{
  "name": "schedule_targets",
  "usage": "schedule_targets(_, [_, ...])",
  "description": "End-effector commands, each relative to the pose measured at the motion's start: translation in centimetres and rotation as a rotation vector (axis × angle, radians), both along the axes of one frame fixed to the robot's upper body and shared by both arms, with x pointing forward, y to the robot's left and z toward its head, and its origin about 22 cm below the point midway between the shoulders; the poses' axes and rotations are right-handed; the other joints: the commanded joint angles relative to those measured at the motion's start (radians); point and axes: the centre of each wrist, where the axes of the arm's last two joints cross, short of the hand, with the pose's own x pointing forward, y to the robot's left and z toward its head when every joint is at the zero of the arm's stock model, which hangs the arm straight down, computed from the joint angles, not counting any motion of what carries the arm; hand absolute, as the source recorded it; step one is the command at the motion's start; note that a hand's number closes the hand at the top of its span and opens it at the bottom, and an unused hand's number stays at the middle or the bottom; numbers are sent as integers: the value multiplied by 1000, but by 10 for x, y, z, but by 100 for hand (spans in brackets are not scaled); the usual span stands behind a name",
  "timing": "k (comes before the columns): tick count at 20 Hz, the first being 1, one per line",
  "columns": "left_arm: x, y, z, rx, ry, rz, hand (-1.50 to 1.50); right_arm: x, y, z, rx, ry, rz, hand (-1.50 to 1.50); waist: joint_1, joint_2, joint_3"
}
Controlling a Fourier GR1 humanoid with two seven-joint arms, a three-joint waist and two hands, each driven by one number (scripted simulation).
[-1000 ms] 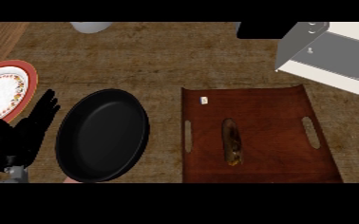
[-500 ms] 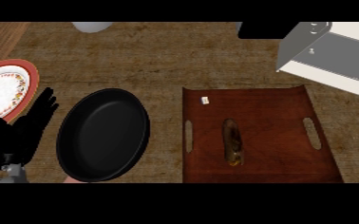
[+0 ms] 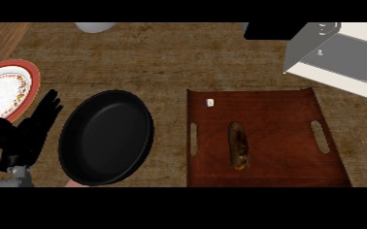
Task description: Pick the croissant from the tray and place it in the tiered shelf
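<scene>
While the croissant lies lengthwise near the middle of the brown tray, lower right of the frame, we judge the task not begun. Nothing is grasped, and the tiered shelf at the upper right, apart from the tray, shows no croissant as far as we can see. All steps are left: reach, grasp, lift, carry up to the shelf, set down. Only the left hand shows, resting at the left edge with fingers straight and pointing up, holding nothing. It sits just below the patterned plate and just beside the black pan; whether it touches the pan we cannot tell. We see no right hand, so we cannot tell its state. A small white bit sits near the tray's upper left corner, apart from the croissant.
</scene>
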Motion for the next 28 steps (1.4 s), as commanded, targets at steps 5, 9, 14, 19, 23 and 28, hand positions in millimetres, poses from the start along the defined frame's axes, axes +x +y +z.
schedule_targets(5, [-6,2,4,-3,-9,-7,0,40,-22,-39,81,38,0,150,0,0,1])
schedule_targets(9, [11,-11,14,7,-16,4,0,57,-32,-40,200,-19,-97,150,10,3,1])
schedule_targets(14, [0,-3,8,-8,-2,-18,0,59,-54,-55,62,89,-98,-150,3,1,1])
schedule_targets(19, [-6,15,14,2,-2,-21,0,77,-55,-51,94,38,-58,-150,9,2,1])
schedule_targets(23, [0,-1,1,-2,-11,4,0,82,-52,-63,187,-37,-4,-150,-3,-1,1])
schedule_targets(28, [5,1,3,13,-10,4,0,75,-69,-33,400,-81,62,-150,0,2,0])
